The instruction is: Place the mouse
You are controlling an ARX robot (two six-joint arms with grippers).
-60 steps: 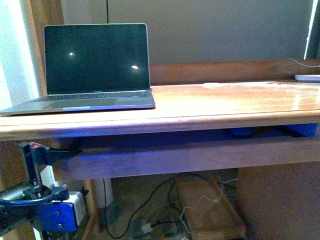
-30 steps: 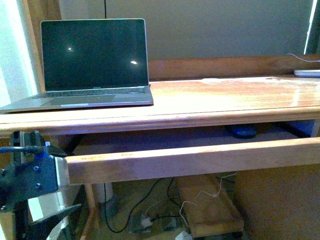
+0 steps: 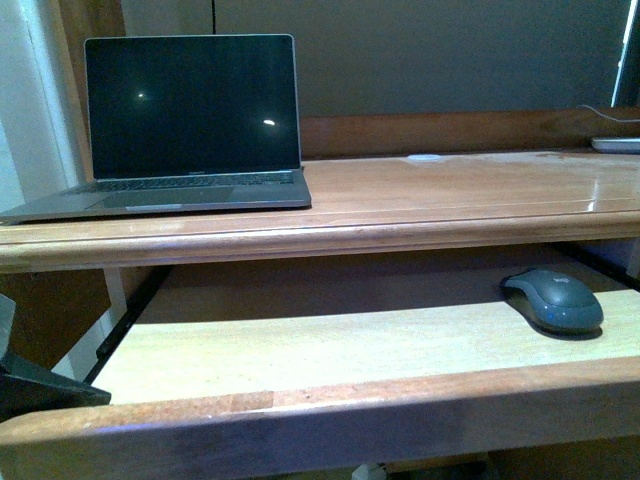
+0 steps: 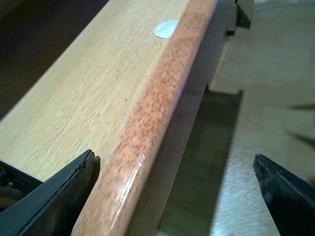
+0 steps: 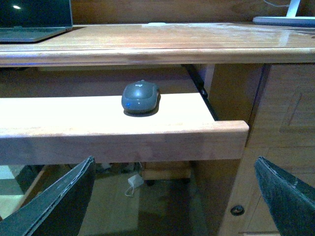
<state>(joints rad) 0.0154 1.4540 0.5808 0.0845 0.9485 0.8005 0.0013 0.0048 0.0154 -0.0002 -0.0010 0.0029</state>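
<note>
The mouse (image 3: 556, 300), dark grey and domed, lies on the pulled-out keyboard tray (image 3: 300, 350) at its right end, under the desk top. It also shows in the right wrist view (image 5: 141, 97), on the tray beyond the front rail. My left gripper (image 4: 174, 196) is open, its jaws straddling the tray's front rail (image 4: 157, 108) at the left end; only a dark finger (image 3: 45, 385) shows in the front view. My right gripper (image 5: 174, 206) is open and empty, below and in front of the tray, apart from the mouse.
An open laptop (image 3: 190, 130) stands on the desk top (image 3: 450, 190) at the left. A flat white device (image 3: 615, 144) lies at the far right back. A side cabinet (image 5: 275, 132) stands right of the tray. Cables and a white plug (image 5: 133, 183) lie on the floor.
The tray has slid out toward me, exposing its pale surface and the mouse. My left arm has dropped mostly out of the front view.
</note>
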